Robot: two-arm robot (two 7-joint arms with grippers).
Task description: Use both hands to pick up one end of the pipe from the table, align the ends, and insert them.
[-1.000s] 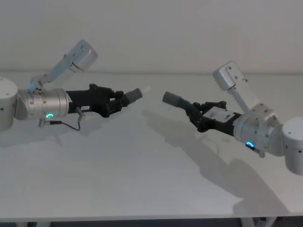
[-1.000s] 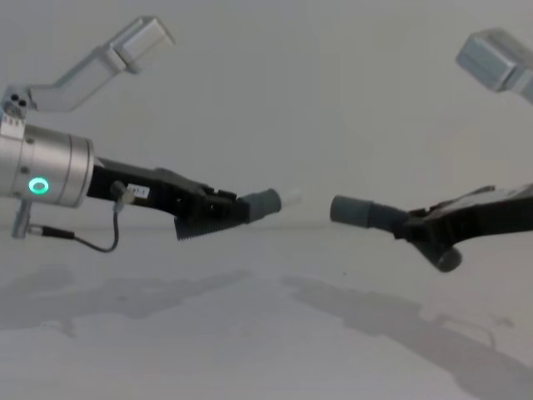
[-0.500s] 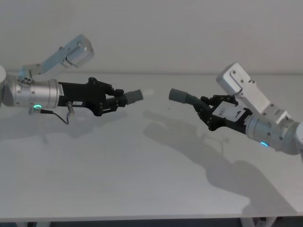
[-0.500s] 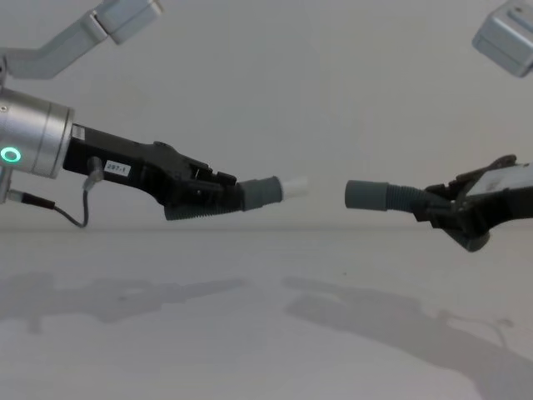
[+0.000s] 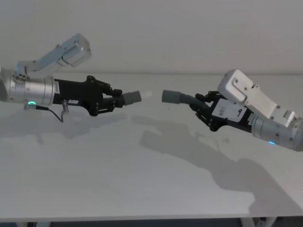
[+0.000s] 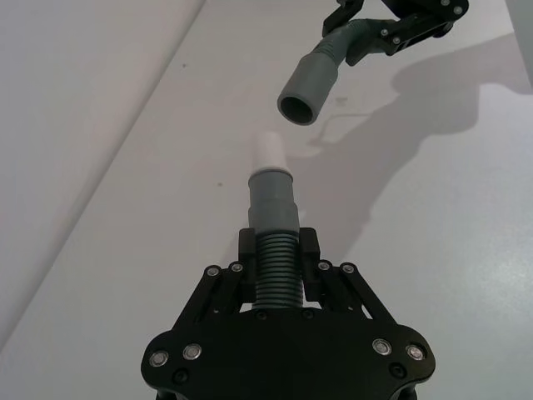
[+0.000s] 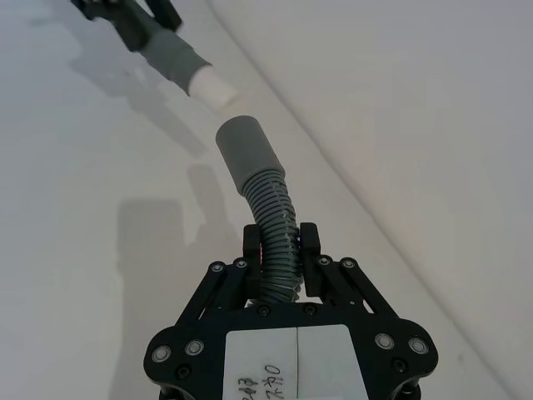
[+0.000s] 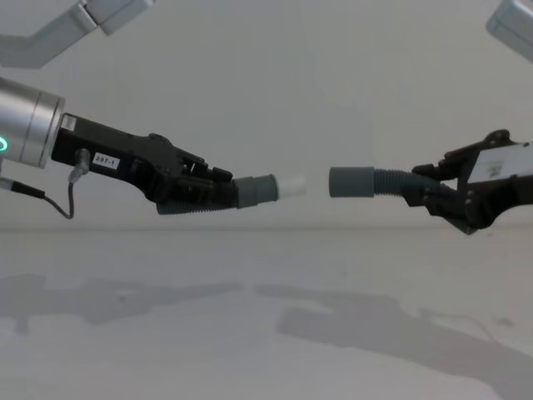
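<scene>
My left gripper (image 5: 115,99) is shut on the ribbed part of the short pipe piece (image 6: 275,271), well above the table (image 5: 142,184). Its grey cuff (image 8: 256,190) with the narrower white tip (image 8: 291,185) points to the right. Facing it, my right gripper (image 5: 202,109) is shut on the other ribbed piece (image 7: 279,225), whose open cuff (image 8: 351,182) points left. The two ends are nearly level in the chest view, a small gap apart. In the left wrist view the open cuff (image 6: 310,83) sits just beyond the white tip (image 6: 271,150), slightly off its line.
Both arms' shadows lie across the bare white table (image 8: 266,333). A plain pale wall rises behind it. The table's front edge runs along the bottom of the head view.
Both grippers have risen and levelled out. The right cuff has moved left towards the white tip, and the gap between the two ends has shrunk.
</scene>
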